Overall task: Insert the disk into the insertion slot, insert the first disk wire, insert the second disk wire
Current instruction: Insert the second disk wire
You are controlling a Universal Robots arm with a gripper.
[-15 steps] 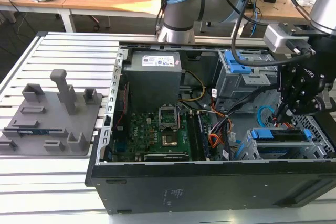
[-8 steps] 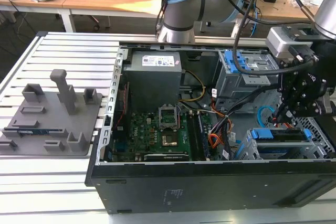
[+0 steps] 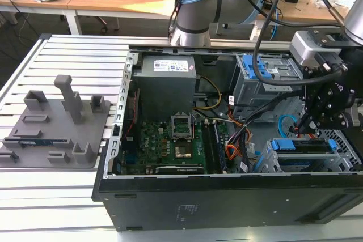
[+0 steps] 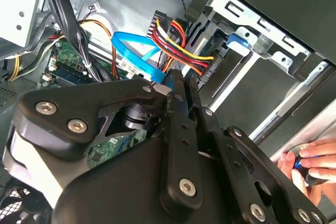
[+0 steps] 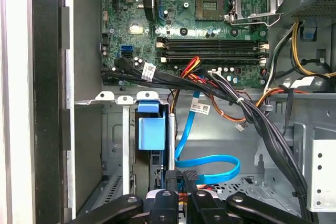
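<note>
While the open black computer case (image 3: 227, 202) lies on its side on the ribbed aluminium surface (image 3: 68, 196), the grey and pale-blue arm (image 3: 195, 9) reaches into it from the far edge. To the exterior view's left, a matte grey moulded fixture (image 3: 54, 123) with upright pegs and pockets sits on the slats. Inside the case lie the green motherboard (image 3: 170, 145), the boxy grey power supply (image 3: 167, 80) and a taller grey cage with a blue latch (image 3: 266, 72). The insertion slot (image 3: 343, 157), a low cage of perforated grey sheet metal, sits in the corner at the exterior view's right. The disk (image 3: 300, 145) is already in its bay, its bright blue plastic carrier showing. The tool (image 3: 311, 124), a black linkage of flat bolted bars, hangs directly over the disk's end, just beside the carrier's blue tab (image 5: 149, 129). In both wrist views its fingers (image 5: 190, 178) are drawn close together. The dark plug end of the second disk wire (image 5: 220, 162), a slim glossy light-blue flat cable that curls in a loop, appears pinched between them. The first disk wire (image 4: 181, 43), a bundle of red, yellow and black strands ending in a black plug, lies just beyond the fingertips in the second wrist view. Whether that plug is seated cannot be told. A person's hand (image 4: 310, 163) shows at the case's edge in that view.
</note>
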